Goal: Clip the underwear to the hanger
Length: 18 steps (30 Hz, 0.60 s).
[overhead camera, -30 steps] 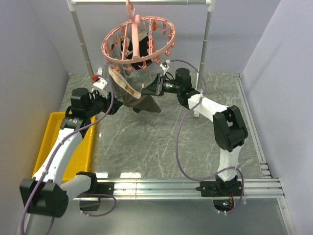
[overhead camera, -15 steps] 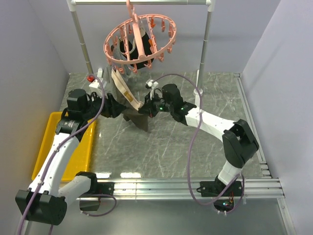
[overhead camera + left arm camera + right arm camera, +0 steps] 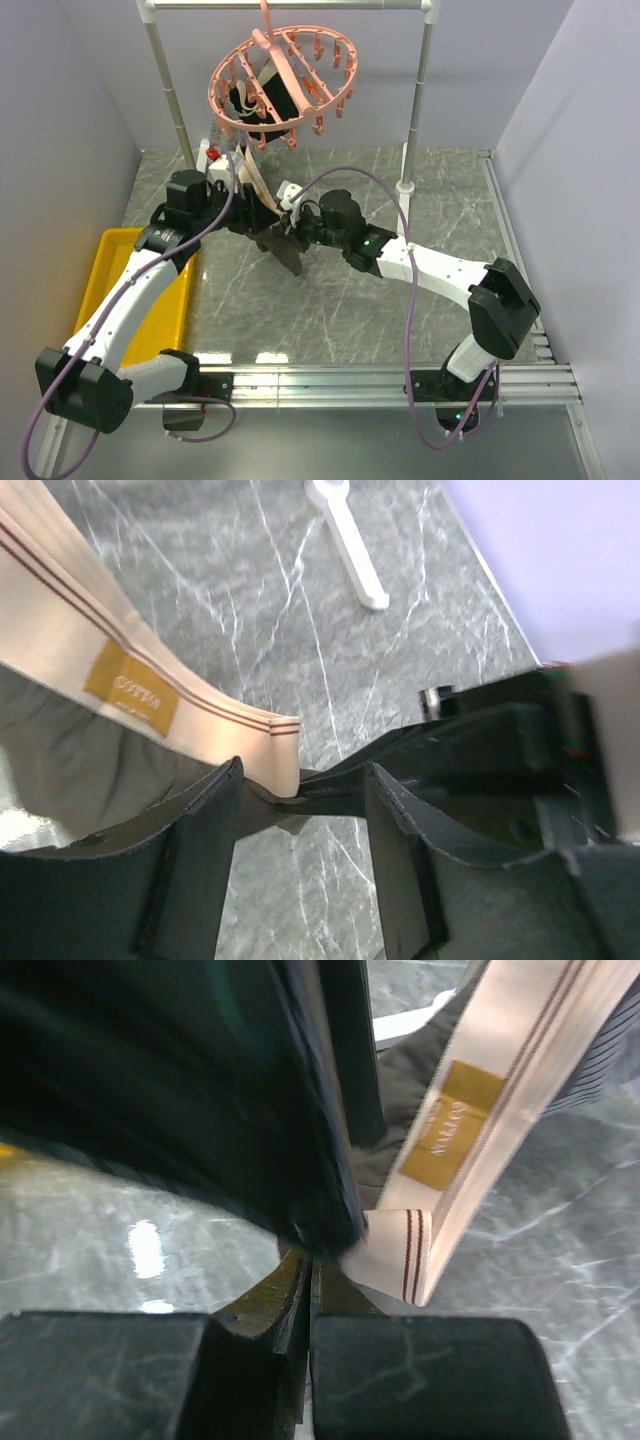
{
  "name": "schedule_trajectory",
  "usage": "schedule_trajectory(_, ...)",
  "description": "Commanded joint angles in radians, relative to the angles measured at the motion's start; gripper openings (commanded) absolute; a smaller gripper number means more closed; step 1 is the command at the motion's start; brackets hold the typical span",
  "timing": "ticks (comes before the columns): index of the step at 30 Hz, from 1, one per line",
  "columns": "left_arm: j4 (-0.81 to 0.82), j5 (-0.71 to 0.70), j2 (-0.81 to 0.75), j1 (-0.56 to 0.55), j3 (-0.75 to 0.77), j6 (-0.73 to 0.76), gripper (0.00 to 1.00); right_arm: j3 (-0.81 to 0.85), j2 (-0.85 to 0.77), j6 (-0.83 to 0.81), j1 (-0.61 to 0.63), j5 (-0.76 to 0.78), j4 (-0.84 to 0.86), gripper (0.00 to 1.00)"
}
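The underwear [image 3: 283, 245] hangs in the air just above the bench [image 3: 340, 310], below and in front of the hanger [image 3: 285, 85], clipped at its upper end to one of its pegs. Its beige waistband [image 3: 150, 670] runs up and left towards the hanger's lower rim, and the dark grey-brown body droops to a point beneath the two arms. An ochre label [image 3: 130, 690] sits on the inside of the band.

In the left wrist view, the left end effector [image 3: 300, 780] has its fingers [image 3: 200, 860] apart. The folded end of the waistband lies in the gap, against one finger. The dark tips of the right arm reach in from the other side.

The right end effector [image 3: 310, 1280] has its fingers pressed together on the garment just beside the folded, striped end of the waistband [image 3: 395, 1250]. From above, the left end effector [image 3: 248, 215] and the right end effector [image 3: 282, 232] meet tip to tip at that fold.

The pink hanger hangs tilted by its hook from the white rail [image 3: 290, 5], with a black garment [image 3: 272, 100] clipped inside the ring. A yellow tray [image 3: 100, 275] lies on the bench at the left, under the left arm.
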Motion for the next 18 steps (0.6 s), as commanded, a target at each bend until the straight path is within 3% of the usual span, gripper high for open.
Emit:
schedule_trajectory(1, 0.007, -0.029, 0.033, -0.027, 0.049, -0.025, 0.58, -0.003, -0.052, -0.07, 0.009, 0.047, 0.057, 0.0)
schedule_trajectory(18, 0.03, -0.084, 0.112, -0.07, 0.046, -0.03, 0.56, -0.017, -0.071, -0.157, 0.049, 0.065, 0.063, 0.0)
